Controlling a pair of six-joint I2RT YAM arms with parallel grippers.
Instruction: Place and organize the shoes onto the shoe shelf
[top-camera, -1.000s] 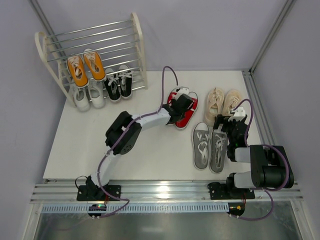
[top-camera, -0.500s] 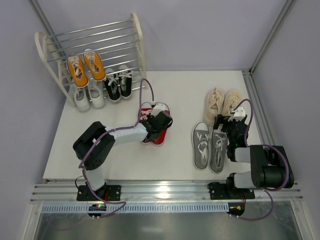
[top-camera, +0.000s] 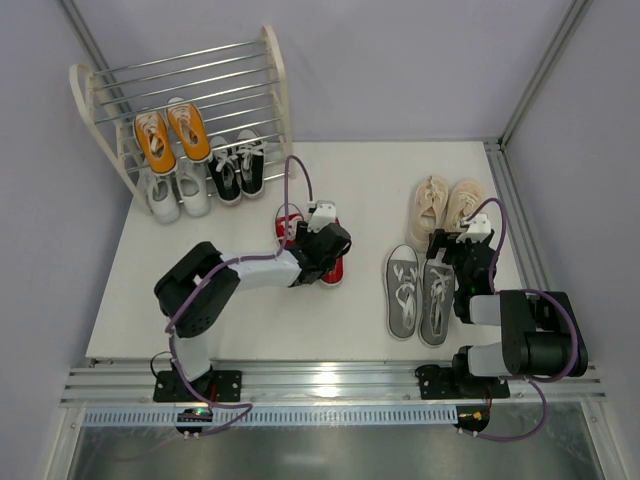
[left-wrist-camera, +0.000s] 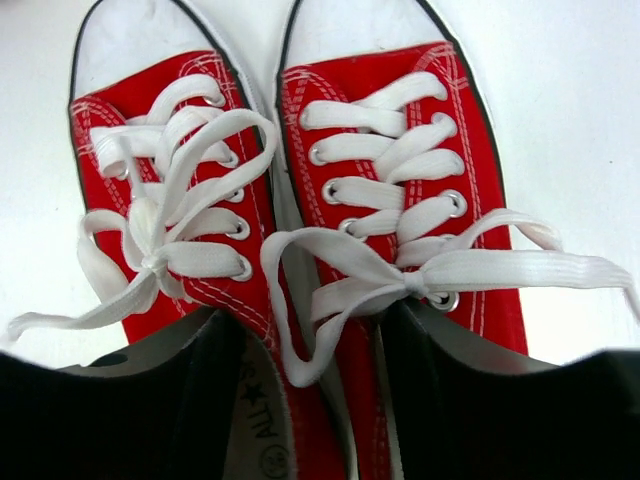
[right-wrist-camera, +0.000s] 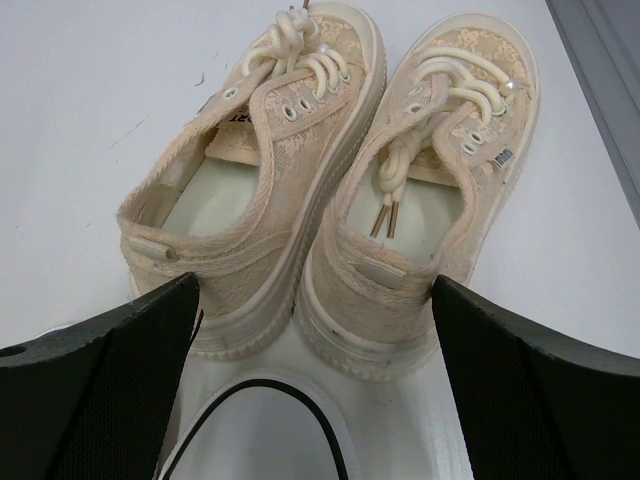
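Observation:
The shoe shelf (top-camera: 274, 75) stands at the back left. It holds the orange pair (top-camera: 172, 135) on the top tier, and the white pair (top-camera: 178, 192) and black pair (top-camera: 238, 165) at the bottom. My left gripper (top-camera: 322, 245) is closing on the red pair (top-camera: 331, 268) at mid table. In the left wrist view its fingers (left-wrist-camera: 120, 400) sit inside the two red shoes (left-wrist-camera: 390, 150) and are closing on their inner sides. My right gripper (top-camera: 462, 245) is open and empty over the grey pair (top-camera: 420, 292), facing the beige pair (top-camera: 445, 208). The beige pair (right-wrist-camera: 330, 180) lies between its fingers (right-wrist-camera: 530, 400).
The grey shoe's white toe (right-wrist-camera: 260, 440) lies just under my right gripper. Metal frame rails run along the right edge (top-camera: 520, 230) and the near edge (top-camera: 330, 385). Grey walls close in the back and sides.
My left arm has carried the red pair leftward from beside the beige pair to the middle of the table. The right arm has not moved.

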